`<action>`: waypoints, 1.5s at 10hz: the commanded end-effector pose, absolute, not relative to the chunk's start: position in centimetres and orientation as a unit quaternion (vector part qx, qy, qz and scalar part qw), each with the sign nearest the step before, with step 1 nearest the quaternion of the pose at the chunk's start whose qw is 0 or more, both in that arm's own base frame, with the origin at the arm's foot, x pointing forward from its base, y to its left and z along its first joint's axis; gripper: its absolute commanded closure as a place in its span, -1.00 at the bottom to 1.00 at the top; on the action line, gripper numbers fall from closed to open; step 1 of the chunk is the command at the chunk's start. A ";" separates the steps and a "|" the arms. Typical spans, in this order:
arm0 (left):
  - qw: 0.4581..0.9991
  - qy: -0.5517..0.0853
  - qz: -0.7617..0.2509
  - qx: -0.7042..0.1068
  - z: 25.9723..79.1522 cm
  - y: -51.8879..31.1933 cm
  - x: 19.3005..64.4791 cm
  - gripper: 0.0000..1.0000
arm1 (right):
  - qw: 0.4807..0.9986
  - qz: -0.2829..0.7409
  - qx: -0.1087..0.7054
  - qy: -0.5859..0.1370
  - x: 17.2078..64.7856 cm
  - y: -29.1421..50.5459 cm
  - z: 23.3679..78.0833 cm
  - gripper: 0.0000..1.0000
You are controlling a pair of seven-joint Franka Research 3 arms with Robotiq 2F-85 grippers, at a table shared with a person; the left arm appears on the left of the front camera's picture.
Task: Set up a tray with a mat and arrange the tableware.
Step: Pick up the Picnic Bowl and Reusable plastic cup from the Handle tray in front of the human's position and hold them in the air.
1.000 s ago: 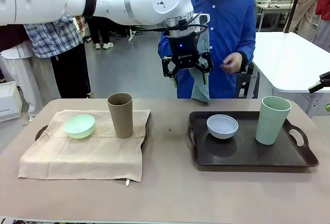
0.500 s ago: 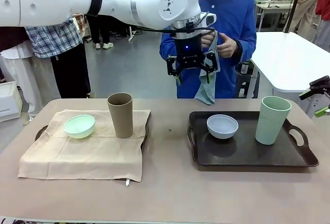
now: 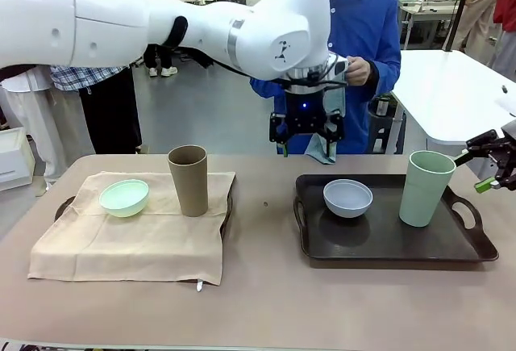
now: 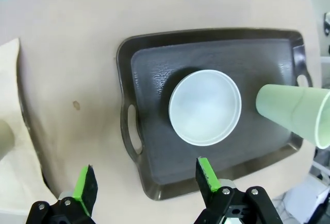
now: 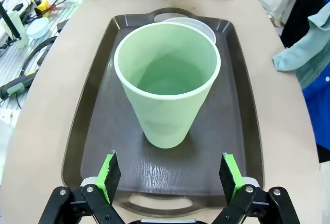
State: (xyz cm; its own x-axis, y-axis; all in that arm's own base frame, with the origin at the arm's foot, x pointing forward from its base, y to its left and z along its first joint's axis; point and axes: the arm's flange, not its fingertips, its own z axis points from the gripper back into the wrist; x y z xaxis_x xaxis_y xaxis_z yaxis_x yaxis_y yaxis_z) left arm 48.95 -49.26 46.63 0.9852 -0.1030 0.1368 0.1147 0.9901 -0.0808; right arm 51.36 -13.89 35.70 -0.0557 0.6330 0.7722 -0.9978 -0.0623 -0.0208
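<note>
Tray (image 3: 379,242) holds empty white bowl (image 3: 347,198) and green cup (image 3: 426,188); left gripper (image 4: 146,185), right gripper (image 5: 169,176) spread wide; front view adds tan cup (image 3: 188,180), mint bowl (image 3: 124,198) on mat (image 3: 121,246).

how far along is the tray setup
Done: the tan mat carries the mint-green bowl and tan-brown cup. In hand: nothing; the left hand hangs open by the person's blue-grey cloth, the right hand open beside the pale-green cup. Left: the dark tray, holding that cup and the white bowl, has no mat.
</note>
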 end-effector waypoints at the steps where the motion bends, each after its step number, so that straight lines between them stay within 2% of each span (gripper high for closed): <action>1: 0.994 -0.077 -0.076 -0.032 46.5 -49.7 49.8 -1.00 | 0.607 0.667 0.298 -0.314 51.6 -12.3 34.5 -1.00; 7: 0.983 -0.072 -0.163 -0.045 44.3 -51.8 50.1 -1.00 | 0.621 0.661 0.306 -0.290 52.6 -9.3 32.5 -1.00; 10: 0.980 -0.065 -0.188 -0.026 43.2 -53.4 49.9 -1.00 | 0.621 0.659 0.310 -0.289 53.3 -8.6 31.6 -1.00; 15: 0.988 -0.067 -0.139 -0.008 41.2 -54.4 52.0 -1.00 | 0.610 0.654 0.341 -0.289 53.5 -7.3 30.8 -1.00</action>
